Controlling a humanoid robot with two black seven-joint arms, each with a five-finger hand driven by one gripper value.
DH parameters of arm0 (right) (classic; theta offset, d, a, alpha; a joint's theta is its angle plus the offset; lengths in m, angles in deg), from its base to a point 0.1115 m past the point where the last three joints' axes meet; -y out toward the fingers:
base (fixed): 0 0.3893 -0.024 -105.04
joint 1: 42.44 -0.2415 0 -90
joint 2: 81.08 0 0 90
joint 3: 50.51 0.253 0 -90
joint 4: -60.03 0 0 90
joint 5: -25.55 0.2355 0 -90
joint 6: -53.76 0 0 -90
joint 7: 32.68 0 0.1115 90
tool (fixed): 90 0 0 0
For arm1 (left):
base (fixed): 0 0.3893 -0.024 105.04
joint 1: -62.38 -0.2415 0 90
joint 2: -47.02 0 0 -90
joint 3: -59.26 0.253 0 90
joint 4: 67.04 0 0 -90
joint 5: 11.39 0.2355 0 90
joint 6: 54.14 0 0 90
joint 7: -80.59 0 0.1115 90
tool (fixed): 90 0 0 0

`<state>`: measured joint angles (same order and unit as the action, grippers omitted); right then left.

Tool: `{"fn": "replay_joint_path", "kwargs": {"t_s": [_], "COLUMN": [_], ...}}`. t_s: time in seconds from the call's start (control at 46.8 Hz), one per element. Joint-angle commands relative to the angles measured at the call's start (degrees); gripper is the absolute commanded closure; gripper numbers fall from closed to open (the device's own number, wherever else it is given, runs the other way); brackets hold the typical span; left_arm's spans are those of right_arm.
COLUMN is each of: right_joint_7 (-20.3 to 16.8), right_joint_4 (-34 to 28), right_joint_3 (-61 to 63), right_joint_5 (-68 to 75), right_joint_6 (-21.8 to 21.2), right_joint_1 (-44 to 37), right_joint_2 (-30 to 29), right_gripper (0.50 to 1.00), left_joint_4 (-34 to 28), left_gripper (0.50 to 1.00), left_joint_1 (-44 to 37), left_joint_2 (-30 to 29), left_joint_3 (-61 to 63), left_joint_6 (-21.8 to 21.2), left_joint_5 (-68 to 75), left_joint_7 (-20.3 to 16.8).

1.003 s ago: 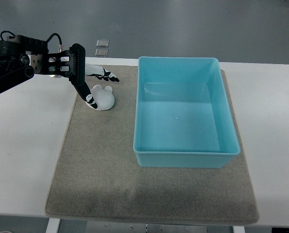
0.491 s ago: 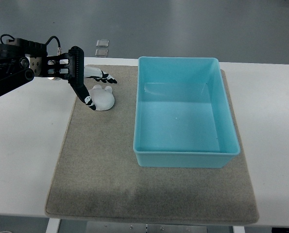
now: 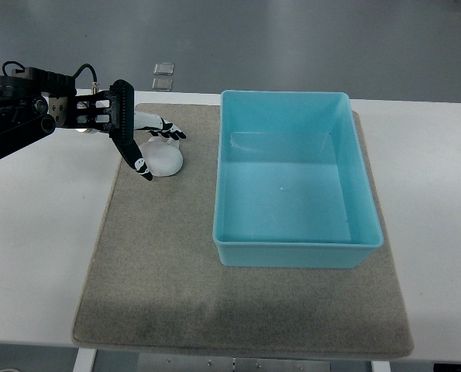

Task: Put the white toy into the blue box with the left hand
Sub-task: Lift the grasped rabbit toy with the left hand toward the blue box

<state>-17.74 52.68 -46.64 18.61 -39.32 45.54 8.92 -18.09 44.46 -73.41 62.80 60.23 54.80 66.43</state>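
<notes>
Left hand at the upper left of the frame, fingers spread over the far side of the white toy, thumb down its near-left side — around it, not visibly clamped. Black arm reaching in level from the left edge. Toy resting on the grey mat, left of the blue box — box well apart, at centre right
</notes>
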Motion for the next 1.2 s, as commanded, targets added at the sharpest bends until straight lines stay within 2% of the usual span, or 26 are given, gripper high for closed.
{"fn": "replay_joint_path", "kwargs": {"t_s": [0.0, 0.085, 0.128, 0.278, 0.299, 0.768, 1.003, 1.174], "right_joint_7": [0.0, 0.0, 0.0, 0.0, 0.0, 0.0, 0.0, 0.0], "right_joint_4": [0.0, 0.0, 0.0, 0.1, 0.0, 0.0, 0.0, 0.0], "right_joint_3": [0.0, 0.0, 0.0, 0.0, 0.0, 0.0, 0.0, 0.0], "right_joint_5": [0.0, 0.0, 0.0, 0.0, 0.0, 0.0, 0.0, 0.0], "right_joint_6": [0.0, 0.0, 0.0, 0.0, 0.0, 0.0, 0.0, 0.0], "right_joint_1": [0.0, 0.0, 0.0, 0.0, 0.0, 0.0, 0.0, 0.0], "right_joint_2": [0.0, 0.0, 0.0, 0.0, 0.0, 0.0, 0.0, 0.0], "right_gripper": [0.564, 0.564, 0.564, 0.564, 0.564, 0.564, 0.564, 0.564], "left_joint_4": [0.0, 0.0, 0.0, -0.2, -0.2, -0.1, -0.1, 0.1], "left_gripper": [0.651, 0.696, 0.739, 0.986, 1.000, 1.000, 1.000, 1.000], "left_joint_1": [0.2, 0.2, 0.2, 0.3, 0.3, 0.7, 1.2, 1.7], "left_joint_2": [0.1, 0.1, 0.3, 0.6, 0.6, 0.4, 0.4, 0.6], "left_joint_3": [0.4, 0.4, 0.4, 0.4, 0.3, -0.8, -4.7, -7.2], "left_joint_6": [-0.1, -0.2, -0.2, -0.2, -0.2, -1.6, -4.7, -9.0], "left_joint_5": [0.0, 0.1, 0.1, 0.0, 0.0, -0.4, -0.9, -1.1], "left_joint_7": [0.0, 0.0, 0.0, 0.0, 0.0, -0.1, 0.0, -0.1]}}
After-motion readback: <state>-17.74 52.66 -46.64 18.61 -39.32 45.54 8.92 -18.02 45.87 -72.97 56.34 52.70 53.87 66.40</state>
